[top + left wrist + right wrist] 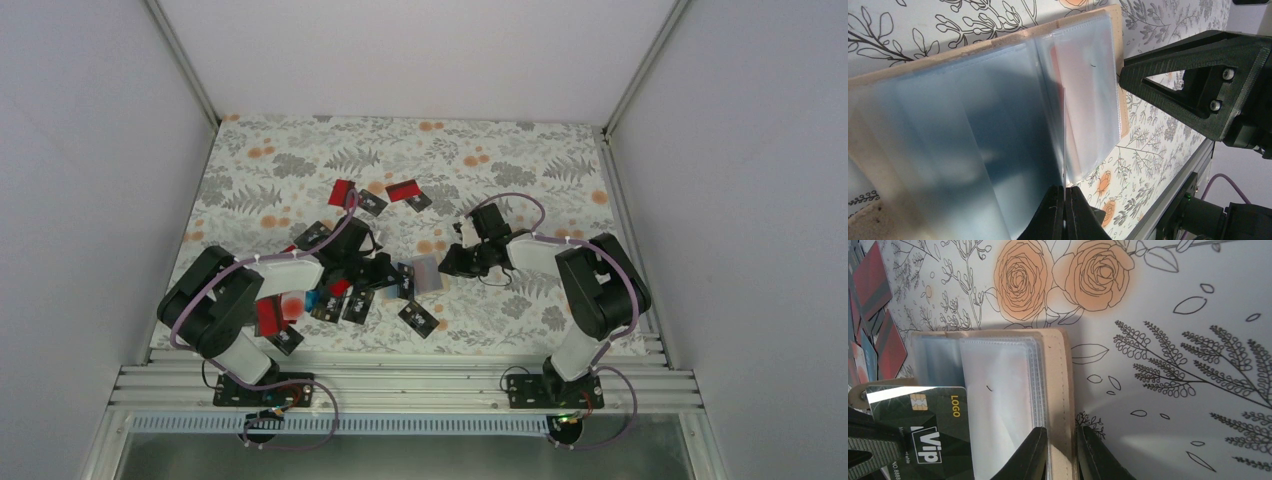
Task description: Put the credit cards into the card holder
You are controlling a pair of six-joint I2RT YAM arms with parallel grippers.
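Open card holder (428,272) lies mid-table; right gripper (1063,442) is part open at its 3 o'clock edge, left gripper (1064,195) clamps a black card (933,425) edge-on over its pockets. Loose credit cards (418,317) crowd 6 to 11 o'clock; floral tablecloth (560,160) lies open toward 1 o'clock, white walls (400,50) beyond.

Floral cloth (300,165) w/ grey ferns & orange roses (1020,275) fills centre of top view, alu rails (420,385) across bottom, plain white walls (80,150) left, right & top
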